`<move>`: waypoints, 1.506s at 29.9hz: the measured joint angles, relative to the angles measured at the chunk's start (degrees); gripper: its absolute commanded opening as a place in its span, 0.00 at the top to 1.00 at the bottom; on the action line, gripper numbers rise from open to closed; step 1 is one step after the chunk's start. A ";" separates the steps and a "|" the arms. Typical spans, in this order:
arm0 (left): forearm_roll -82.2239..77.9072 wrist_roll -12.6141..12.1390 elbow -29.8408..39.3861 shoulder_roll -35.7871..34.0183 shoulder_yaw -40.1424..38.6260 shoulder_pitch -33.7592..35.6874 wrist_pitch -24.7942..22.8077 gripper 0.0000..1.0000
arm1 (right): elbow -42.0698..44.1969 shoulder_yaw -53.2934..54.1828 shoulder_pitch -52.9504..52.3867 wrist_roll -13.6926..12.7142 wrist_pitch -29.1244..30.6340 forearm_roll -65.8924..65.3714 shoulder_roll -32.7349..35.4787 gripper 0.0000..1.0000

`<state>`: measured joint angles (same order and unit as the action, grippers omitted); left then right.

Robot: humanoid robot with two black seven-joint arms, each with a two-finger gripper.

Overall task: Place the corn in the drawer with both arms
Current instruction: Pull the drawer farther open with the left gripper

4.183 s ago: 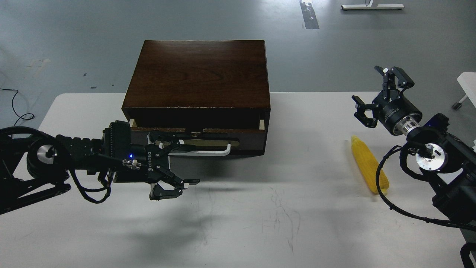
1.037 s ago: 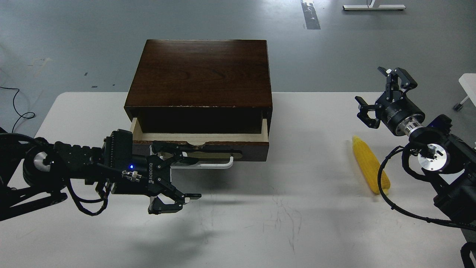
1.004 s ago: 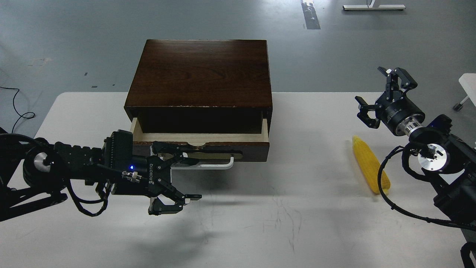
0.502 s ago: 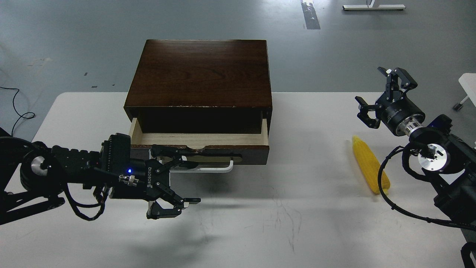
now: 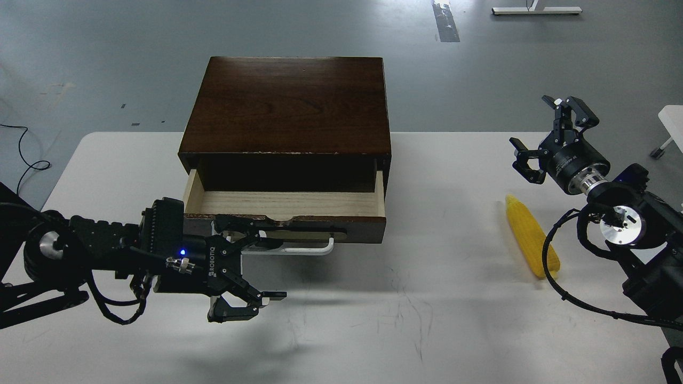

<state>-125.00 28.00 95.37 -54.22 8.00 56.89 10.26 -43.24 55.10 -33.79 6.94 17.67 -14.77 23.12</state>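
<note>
The yellow corn (image 5: 531, 242) lies on the white table (image 5: 427, 298) at the right, pointing away from me. The drawer (image 5: 283, 203) stands partly pulled out of the dark cabinet (image 5: 288, 104), and its pale wood floor is bare. My left gripper (image 5: 271, 268) is open. Its upper finger is hooked behind the drawer's white bar handle (image 5: 301, 250), and its lower finger hangs over the table in front. My right gripper (image 5: 533, 130) is open and empty, held in the air above and behind the corn.
The right arm's black cable (image 5: 549, 266) loops down over the near end of the corn. The table's far edge runs behind the cabinet. A white object (image 5: 671, 120) stands on the floor at the far right.
The left gripper has drawn back toward me with its finger in the handle, and the drawer has slid further out, showing more of its pale floor. The right arm and the corn have not moved.
</note>
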 measured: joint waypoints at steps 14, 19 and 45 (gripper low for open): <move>0.01 -0.01 1.92 -0.01 0.00 -0.79 0.00 0.17 | 0.76 0.00 0.04 0.00 0.00 0.00 -0.07 0.00; 0.00 -0.01 2.05 -0.01 0.00 -0.79 0.00 0.17 | 0.84 0.07 0.04 0.00 0.00 0.00 -0.07 0.00; 0.00 0.01 3.24 -1.61 -0.15 -1.50 0.45 0.17 | 1.75 0.00 -0.13 0.00 0.00 0.00 -0.10 0.00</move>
<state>-125.00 28.00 98.62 -55.83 7.85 55.40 10.71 -41.49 55.10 -33.92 6.94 17.67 -14.77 23.02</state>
